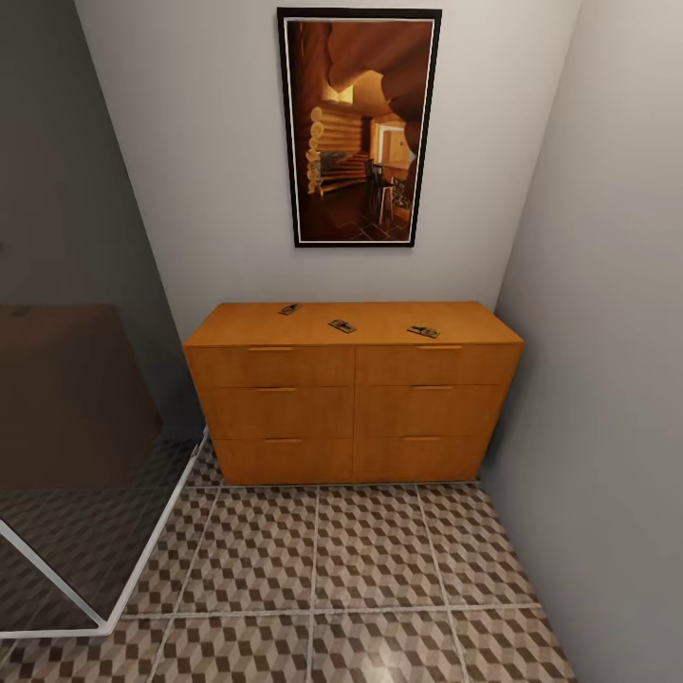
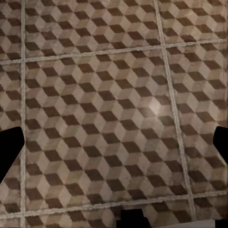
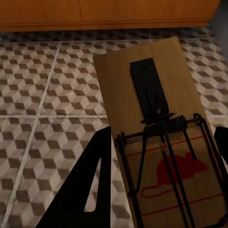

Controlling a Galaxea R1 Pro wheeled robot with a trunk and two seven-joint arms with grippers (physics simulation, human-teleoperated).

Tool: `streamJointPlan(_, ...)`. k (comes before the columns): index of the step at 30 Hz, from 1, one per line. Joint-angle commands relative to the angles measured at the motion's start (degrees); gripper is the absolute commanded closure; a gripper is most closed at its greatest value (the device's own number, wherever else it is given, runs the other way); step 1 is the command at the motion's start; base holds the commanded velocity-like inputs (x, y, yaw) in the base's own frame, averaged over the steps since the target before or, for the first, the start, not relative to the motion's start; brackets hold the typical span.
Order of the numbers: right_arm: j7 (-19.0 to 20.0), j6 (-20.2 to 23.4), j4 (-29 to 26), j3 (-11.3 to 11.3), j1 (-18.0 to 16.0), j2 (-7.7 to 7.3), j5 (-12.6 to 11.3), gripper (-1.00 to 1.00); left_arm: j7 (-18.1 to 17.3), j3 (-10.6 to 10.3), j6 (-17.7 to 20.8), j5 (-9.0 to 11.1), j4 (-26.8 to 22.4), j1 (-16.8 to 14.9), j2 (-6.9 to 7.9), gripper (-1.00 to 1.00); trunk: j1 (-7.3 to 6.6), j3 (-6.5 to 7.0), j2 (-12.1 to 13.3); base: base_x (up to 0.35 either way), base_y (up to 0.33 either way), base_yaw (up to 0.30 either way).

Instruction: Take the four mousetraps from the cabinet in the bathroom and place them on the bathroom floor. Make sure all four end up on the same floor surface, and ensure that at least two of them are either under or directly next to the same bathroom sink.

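Mousetraps, three flat tan wooden boards [image 1: 342, 325], lie on the smooth orange-brown wooden cabinet [image 1: 353, 403]. Right gripper [image 3: 164, 190] clamps a fourth red-marked trap [image 3: 156, 128] (springs at 6 o'clock) above cube-patterned tile floor [image 3: 42, 118]. Left gripper [image 2: 116, 156]: open and empty.

The head view looks forward and down from standing height into a narrow corner, facing the cabinet [image 1: 353, 394] square-on from some way back, with the framed picture [image 1: 359, 126] on the wall above it and the patterned floor [image 1: 370, 560] below. The left wrist view points almost straight down at the floor [image 2: 109, 109] from fairly close. The right wrist view sits low, looking along the floor [image 3: 47, 90] toward the bottom edge of the cabinet [image 3: 109, 14], and very near a mousetrap [image 3: 159, 137] that takes up much of its frame. All three views share the tiled floor; the head and right wrist views also share the cabinet.
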Motion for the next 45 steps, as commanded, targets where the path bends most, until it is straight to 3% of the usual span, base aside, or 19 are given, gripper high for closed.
streamJointPlan(1,0.54,-0.14,0.03,0.39,0.02,0.0,-0.75,1.0,-0.19,0.02,1.48,0.04,-1.76,0.02,-0.18,-1.0,0.0,-0.04,-0.02,0.0,0.0,0.0)
streamJointPlan(6,0.52,-0.14,-0.01,0.39,0.34,0.11,-0.84,1.0,-0.12,0.02,12.02,-0.15,-13.69,-0.11,-2.75,-1.0,0.0,-0.04,-0.02,0.0,0.0,0.0)
streamJointPlan(8,0.52,-0.14,-0.03,0.39,0.39,0.12,-0.86,1.0,-0.08,0.02,14.41,-0.21,-16.56,-0.21,-3.36,-1.0,0.0,-0.04,-0.02,0.0,0.0,0.0)
streamJointPlan(12,0.52,-0.14,-0.08,0.39,0.45,0.1,-0.86,1.0,-0.03,0.02,23.34,-0.4,-25.66,-0.87,-4.83,-1.0,0.0,-0.04,-0.02,0.0,0.0,0.0)
streamJointPlan(16,0.52,-0.14,-0.15,0.39,0.47,0.13,-0.88,1.0,-0.07,0.02,35.22,-0.58,-35.27,-3.77,-7.01,-1.0,0.0,-0.04,-0.02,0.0,0.0,0.0)
streamJointPlan(20,0.52,-0.14,-0.21,0.39,0.49,0.11,-0.88,1.0,-0.03,-0.02,41.38,-0.64,-40.69,-7.49,-8.57,-1.0,0.0,-0.04,-0.02,0.0,0.0,0.0)
streamJointPlan(24,0.52,-0.14,-0.24,0.39,0.48,0.07,-0.88,1.0,-0.02,-0.12,46.0,-0.77,-44.42,-11.31,-9.9,-1.0,0.0,-0.04,-0.02,0.0,0.0,0.0)
streamJointPlan(29,0.52,-0.14,-0.42,0.39,0.5,0.12,-0.82,1.0,-0.02,-0.15,55.43,-1.04,-49.95,-19.54,-11.17,-1.0,0.0,-0.04,-0.02,0.0,0.0,0.0)
streamJointPlan(36,0.52,-0.14,-0.56,0.39,0.51,0.14,-0.8,1.0,0.06,-0.16,60.76,-1.08,-52.83,-26.89,-11.64,-1.0,0.0,-0.04,-0.02,0.0,0.0,0.0)
streamJointPlan(41,0.52,-0.14,-0.58,0.39,0.52,0.15,-0.79,1.0,0.01,-0.19,68.63,-1.08,-54.01,-33.06,-11.67,-1.0,0.0,-0.04,-0.02,0.0,0.0,0.0)
streamJointPlan(45,0.52,-0.14,-0.58,0.39,0.54,0.21,-0.79,1.0,0.06,-0.2,70.52,-1.3,-53.69,-38.6,-11.7,-1.0,0.0,-0.04,-0.02,0.0,0.0,0.0)
